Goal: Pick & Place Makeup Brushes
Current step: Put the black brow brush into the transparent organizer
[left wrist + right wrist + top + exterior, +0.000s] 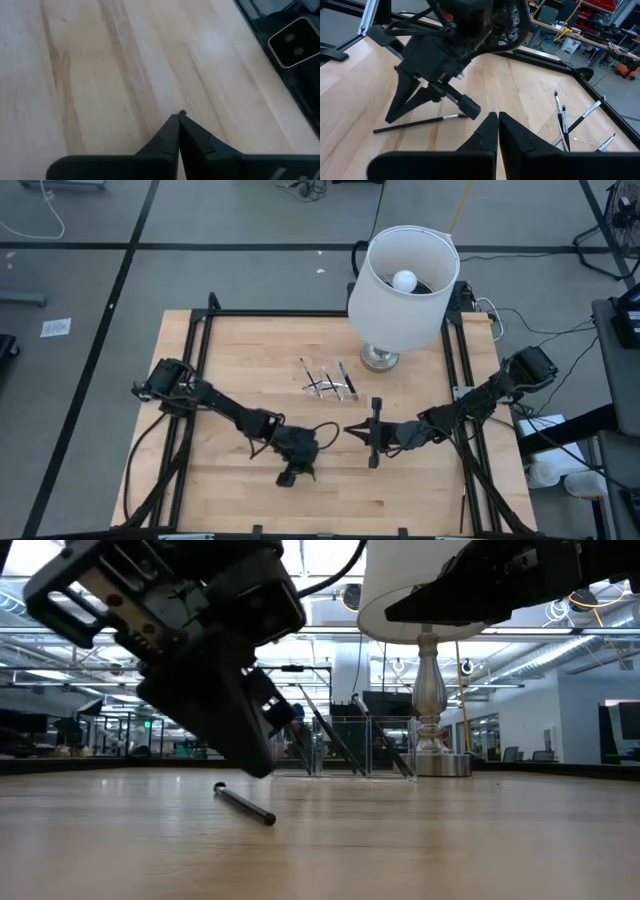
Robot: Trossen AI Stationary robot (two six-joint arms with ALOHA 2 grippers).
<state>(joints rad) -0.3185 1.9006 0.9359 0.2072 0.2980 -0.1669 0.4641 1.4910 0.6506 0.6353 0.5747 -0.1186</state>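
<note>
Left gripper (296, 471) low over the bench (420, 500), fingers together, just above one makeup brush (244, 806) lying flat at lower centre; right gripper (373, 435) shut, empty; remaining brushes (330, 380) stand in a clear holder (335, 390) beside the lamp (402, 280).

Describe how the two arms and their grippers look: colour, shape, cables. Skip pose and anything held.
Both arms are matte black, built of slim jointed segments with blocky housings. The left gripper and the right gripper each end in two flat, wedge-shaped black fingers tapering to points. Black cables loop alongside the left arm's segments. No markings are legible.
</note>
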